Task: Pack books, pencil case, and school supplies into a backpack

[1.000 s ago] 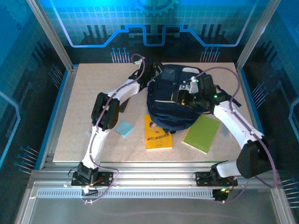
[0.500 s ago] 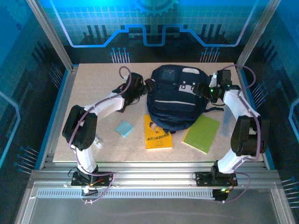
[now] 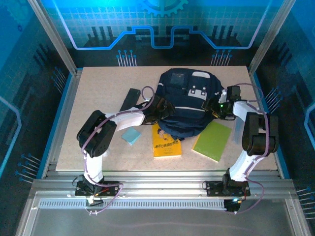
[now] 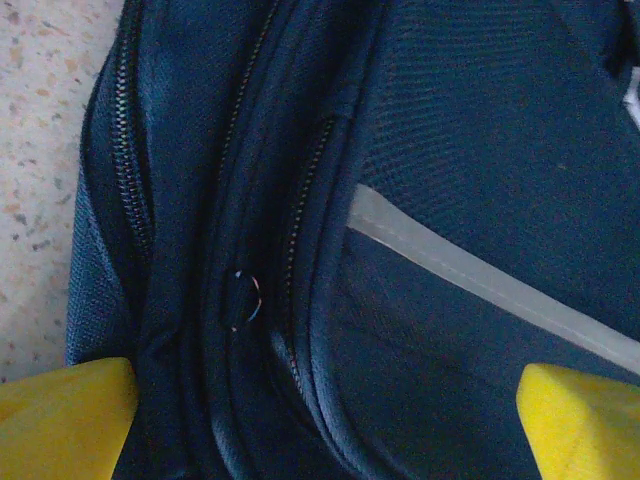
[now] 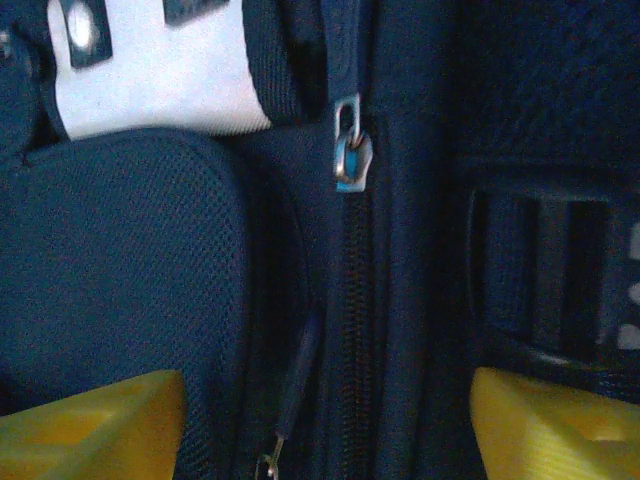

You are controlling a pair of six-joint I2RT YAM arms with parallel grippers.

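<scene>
The backpack [image 3: 187,101] lies on the table [image 3: 98,88], soft and likely to sag, so best taken by its metal zipper pull [image 5: 350,150], while the left fingers [image 4: 60,410] and right fingers [image 5: 90,415] stand spread against its flanks, pinching nothing.

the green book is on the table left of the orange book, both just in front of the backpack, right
No. The top view shows the green book to the right of the orange book, not the left; both lie on the table just in front of the backpack.
</scene>
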